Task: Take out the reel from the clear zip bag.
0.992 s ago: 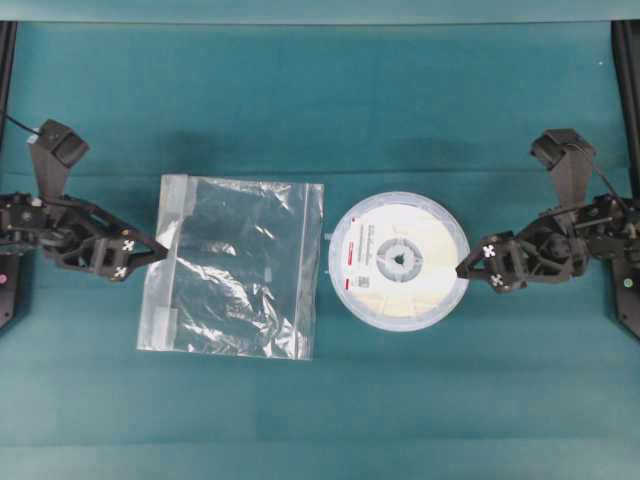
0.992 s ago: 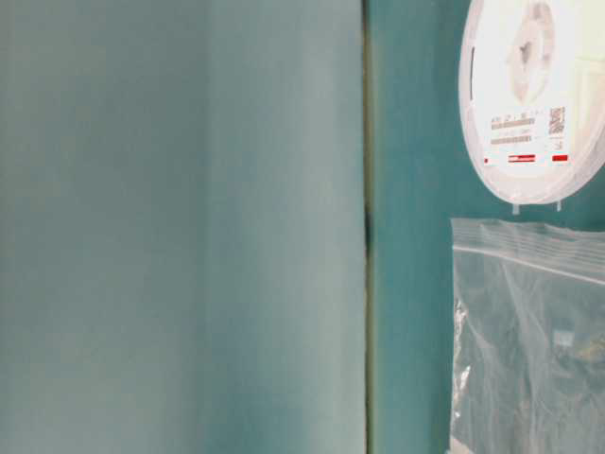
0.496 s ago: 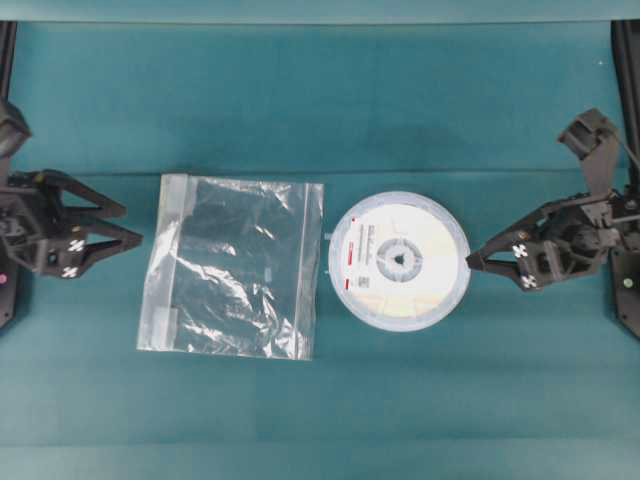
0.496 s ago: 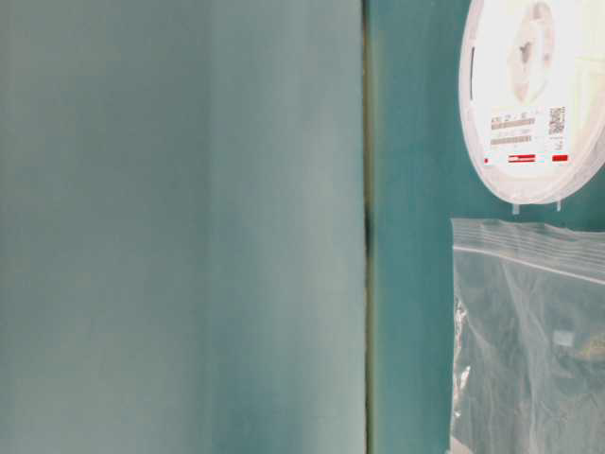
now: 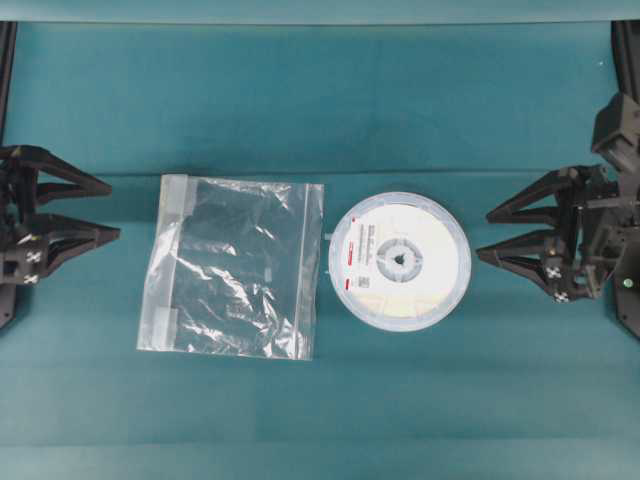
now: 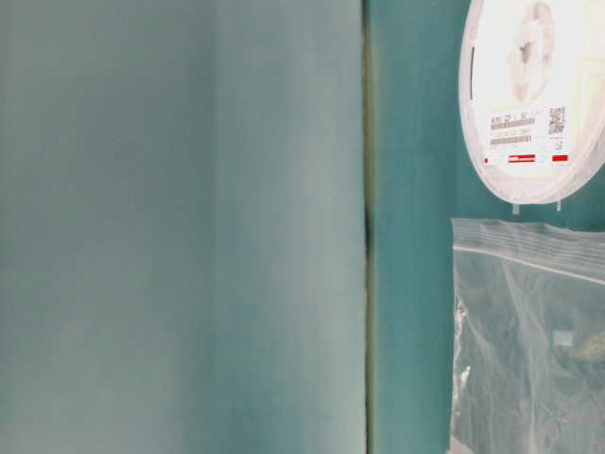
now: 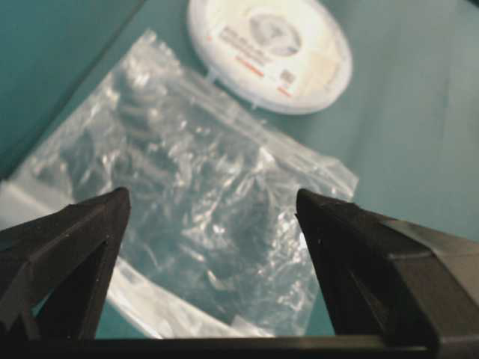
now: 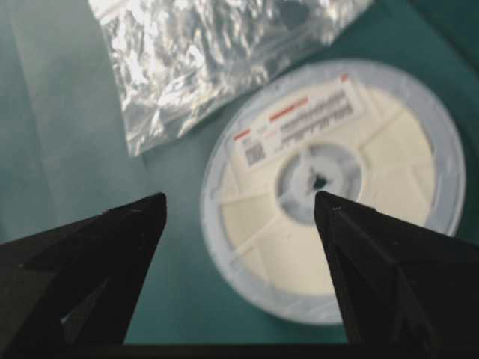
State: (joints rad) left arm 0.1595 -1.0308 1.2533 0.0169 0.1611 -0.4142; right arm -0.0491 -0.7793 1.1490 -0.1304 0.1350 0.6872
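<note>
Since the reel (image 5: 400, 262) already lies bare on the desk (image 5: 320, 100) just beside the clear zip bag (image 5: 235, 266), the left claw (image 5: 100, 210) and right claw (image 5: 490, 235), both wide and empty, should stay clear of it.

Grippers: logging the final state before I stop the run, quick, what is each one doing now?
Left gripper: open, holding nothing, clear of the clear zip bag.
Right gripper: open, holding nothing, clear of the reel.
</note>
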